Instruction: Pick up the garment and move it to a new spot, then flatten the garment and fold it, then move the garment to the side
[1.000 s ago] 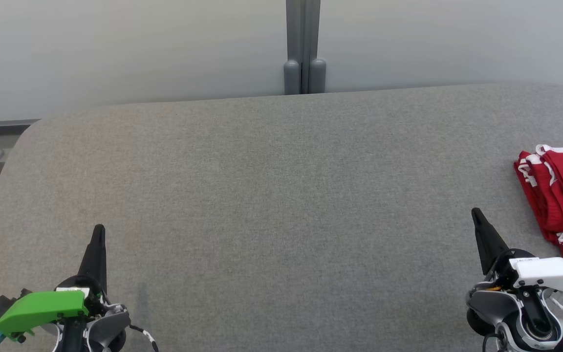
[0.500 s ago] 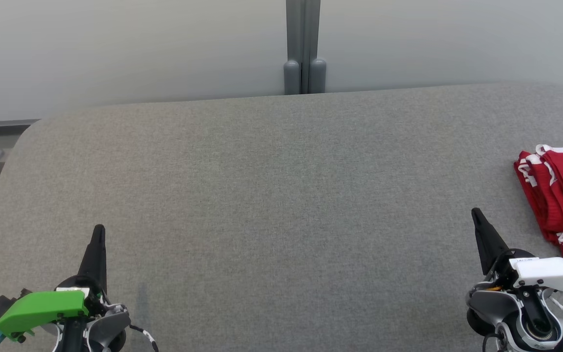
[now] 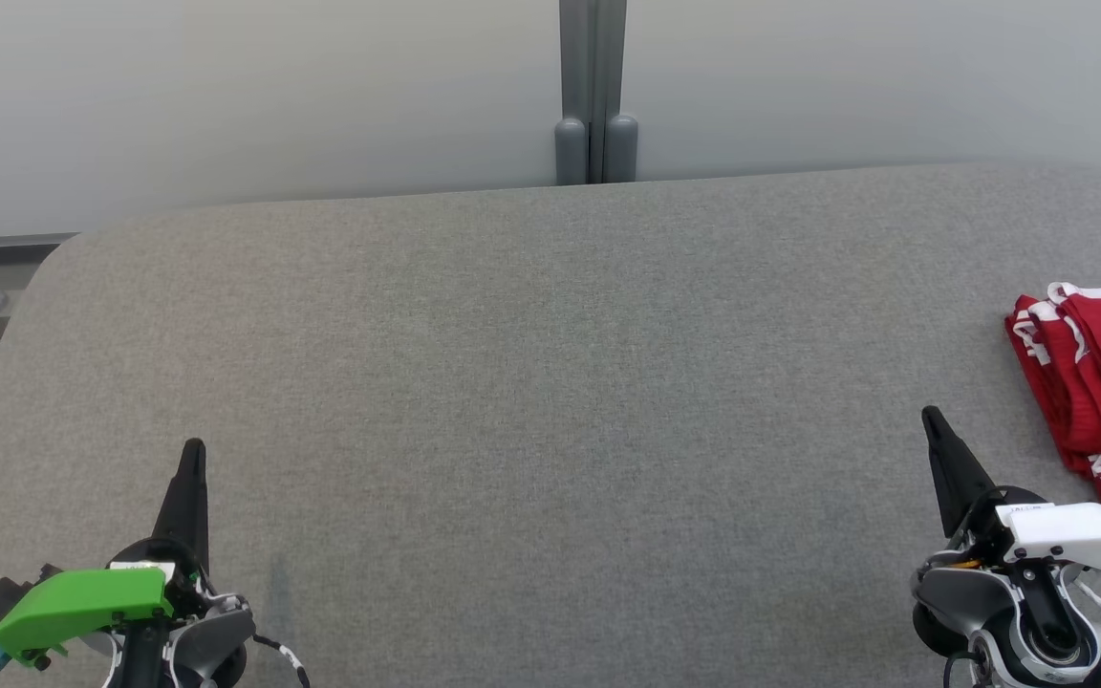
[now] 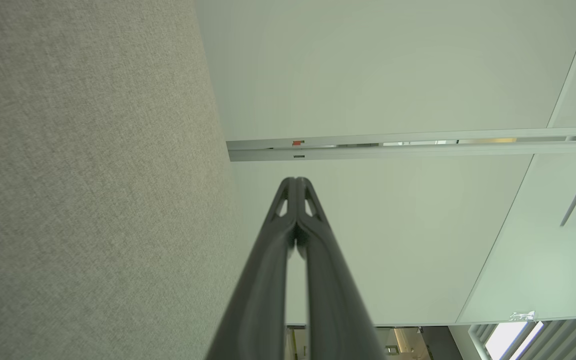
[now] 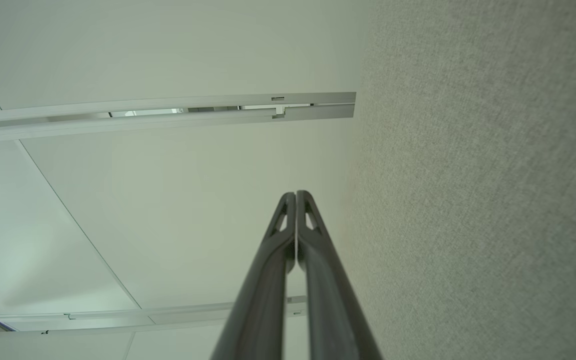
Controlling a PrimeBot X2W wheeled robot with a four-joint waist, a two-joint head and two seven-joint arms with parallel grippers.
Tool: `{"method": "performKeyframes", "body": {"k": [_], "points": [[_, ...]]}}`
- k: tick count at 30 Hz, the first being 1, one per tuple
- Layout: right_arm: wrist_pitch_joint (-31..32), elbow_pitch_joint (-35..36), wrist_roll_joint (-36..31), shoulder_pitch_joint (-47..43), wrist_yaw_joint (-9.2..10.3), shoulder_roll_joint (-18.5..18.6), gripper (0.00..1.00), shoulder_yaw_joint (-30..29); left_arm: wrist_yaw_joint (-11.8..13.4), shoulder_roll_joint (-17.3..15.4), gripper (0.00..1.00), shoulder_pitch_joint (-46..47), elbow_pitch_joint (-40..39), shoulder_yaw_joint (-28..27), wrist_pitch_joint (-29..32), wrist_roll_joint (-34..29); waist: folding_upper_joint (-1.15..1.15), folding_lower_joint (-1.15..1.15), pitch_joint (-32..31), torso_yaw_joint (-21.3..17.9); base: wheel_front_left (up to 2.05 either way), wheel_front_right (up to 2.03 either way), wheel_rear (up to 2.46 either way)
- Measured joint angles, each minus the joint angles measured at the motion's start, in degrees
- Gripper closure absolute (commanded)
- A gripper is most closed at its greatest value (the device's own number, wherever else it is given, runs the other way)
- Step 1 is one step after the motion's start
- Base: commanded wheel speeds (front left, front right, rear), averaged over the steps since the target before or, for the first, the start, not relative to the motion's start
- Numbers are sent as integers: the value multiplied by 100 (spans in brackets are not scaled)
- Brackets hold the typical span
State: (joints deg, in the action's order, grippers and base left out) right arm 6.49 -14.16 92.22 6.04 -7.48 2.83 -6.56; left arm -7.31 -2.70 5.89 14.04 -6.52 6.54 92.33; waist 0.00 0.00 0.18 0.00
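Observation:
The garment [image 3: 1100, 382] is red with white trim and lies folded in a stack at the right edge of the grey fabric table [image 3: 550, 401], partly cut off by the head view's border. My right gripper [image 3: 933, 418] rests at the lower right, a short way left of and nearer than the garment, shut with nothing in it. At the lower left my left gripper [image 3: 193, 447] is likewise shut and empty, far from the garment. The left wrist view shows its fingertips [image 4: 295, 182] pressed together; the right gripper [image 5: 295, 196] also has its tips touching.
A pale wall with a grey vertical post [image 3: 593, 91] stands just behind the table's far edge. The table's rounded left corner [image 3: 63, 250] drops off to a grey ledge. Wall panels and rails [image 4: 393, 145] appear past the fingers in both wrist views.

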Motion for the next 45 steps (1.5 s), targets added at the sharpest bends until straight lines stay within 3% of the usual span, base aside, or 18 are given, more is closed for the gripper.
{"method": "performKeyframes", "body": {"k": [45], "points": [[0,1,0,1,0,0,100,0,0,0,100,1,-1,0,0,0,0,0,0,0,0,0,0]]}}
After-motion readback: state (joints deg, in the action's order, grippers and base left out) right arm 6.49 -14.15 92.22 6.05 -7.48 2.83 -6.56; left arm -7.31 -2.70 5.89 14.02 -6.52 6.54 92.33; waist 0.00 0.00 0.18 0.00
